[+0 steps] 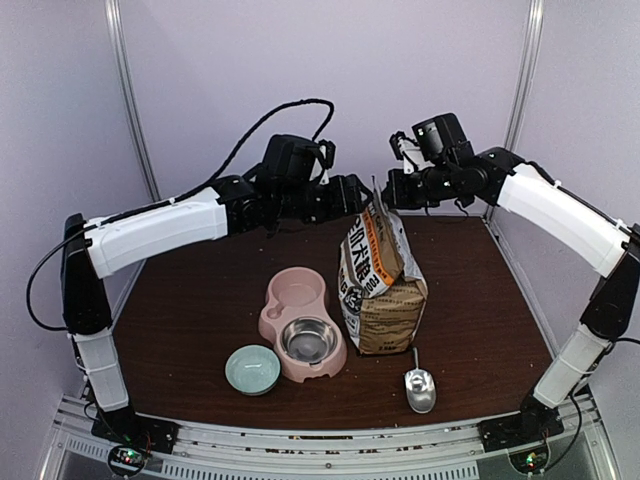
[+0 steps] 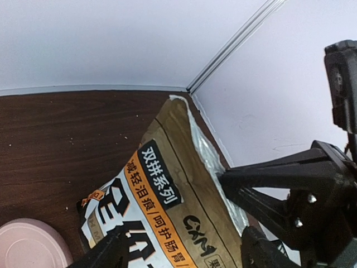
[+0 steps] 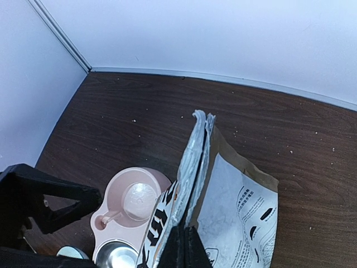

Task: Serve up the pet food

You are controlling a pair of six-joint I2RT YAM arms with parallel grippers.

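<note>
Over right-centre of table (image 1: 190, 300), right gripper (image 3: 184, 239) pinched tight on silver top seam of CXM paper bag (image 1: 385, 300). Beside it, left gripper (image 2: 179, 240) spread wide, fingers either side of bag's printed face; contact unclear. Bag upright, top standing up between the grippers. Actual pet food hidden in every view. Near bag: pink double bowl (image 1: 272, 322), teal bowl (image 1: 232, 362), metal scoop (image 1: 420, 388).

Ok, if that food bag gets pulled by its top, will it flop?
Probably floppy up top: the paper bag is creased and bent midway. Its bulging base looks full, so likely heavy. Standing tall, it might tip.
</note>
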